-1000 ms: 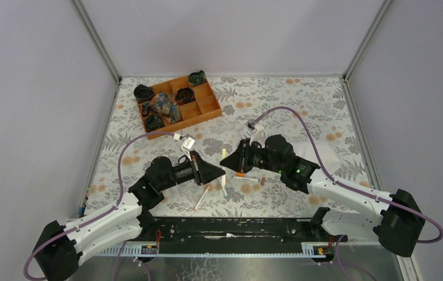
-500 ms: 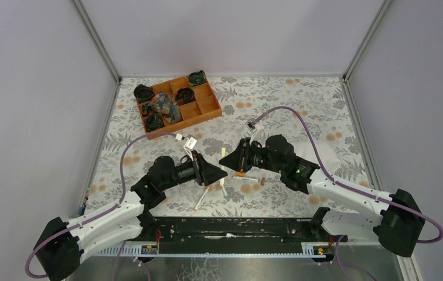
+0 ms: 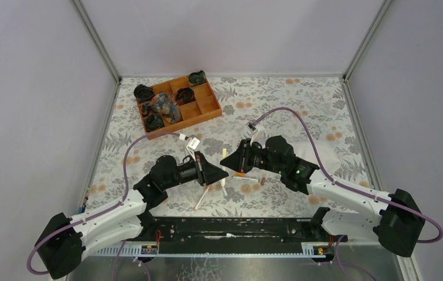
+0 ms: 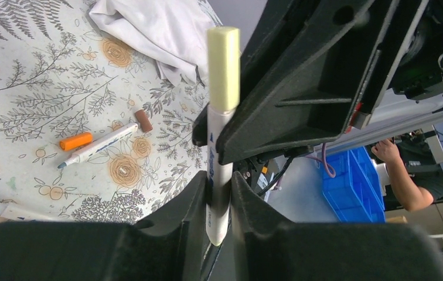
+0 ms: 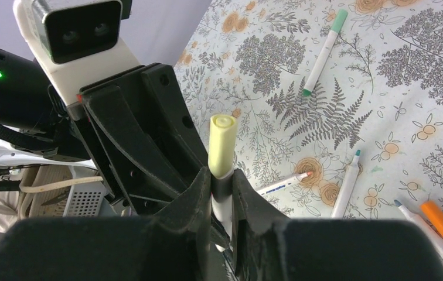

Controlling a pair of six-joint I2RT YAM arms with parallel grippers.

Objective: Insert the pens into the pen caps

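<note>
A white pen [image 4: 219, 170] with a yellowish pen cap [image 4: 223, 52] on its upper end stands upright between the two grippers. My left gripper [image 4: 218, 181] is shut on the pen's lower body. My right gripper [image 5: 222, 181] is shut on the same pen just below the cap [image 5: 220, 146]. In the top view the two grippers meet tip to tip, left [image 3: 224, 171] and right [image 3: 225, 160], above the mat. Loose on the mat lie an orange cap [image 4: 75, 141], a brown cap [image 4: 143, 120], a blue-tipped pen [image 4: 99, 144] and a green-capped pen [image 5: 323, 52].
More pens lie under the grippers: one pink-tipped [image 5: 283, 183], one teal-tipped [image 5: 347, 184]. A crumpled white sheet [image 3: 310, 153] lies behind the right arm. An orange compartment tray [image 3: 204, 111] with dark objects stands at the back left. Side walls close in the mat.
My left gripper has shifted slightly right and forward, closer against the right gripper. The right arm and the pen have held still.
</note>
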